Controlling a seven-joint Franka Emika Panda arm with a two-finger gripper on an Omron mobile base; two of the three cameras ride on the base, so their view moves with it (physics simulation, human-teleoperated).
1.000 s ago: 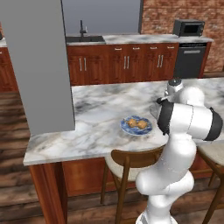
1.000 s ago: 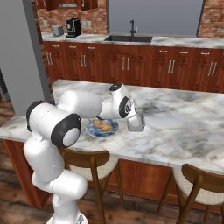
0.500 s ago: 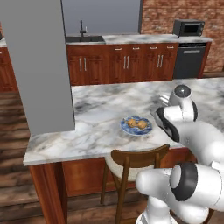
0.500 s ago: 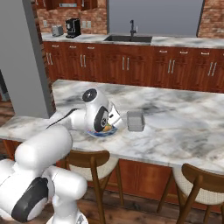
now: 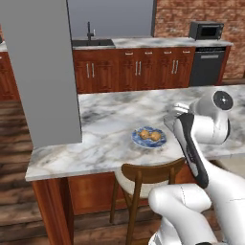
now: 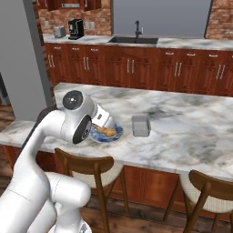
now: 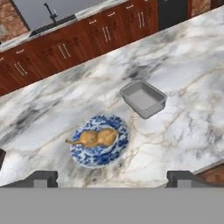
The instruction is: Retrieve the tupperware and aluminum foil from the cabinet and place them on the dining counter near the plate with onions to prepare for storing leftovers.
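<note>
Fingers (image 7: 43,178) spread wide, holding nothing | I've got the tub (image 7: 143,98) sitting upright on the counter (image 7: 188,61) just beside the plate (image 7: 100,141), handy for the onions (image 7: 97,138) | tub grey, translucent, shallow, rimmed; plate round, blue-patterned; counter veined marble | I judge foil comes next.

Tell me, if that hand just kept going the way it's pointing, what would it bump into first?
Probably the blue plate with onions on the dining counter: it lies nearest between the open hand's fingertips. Depth is hard to judge.
</note>
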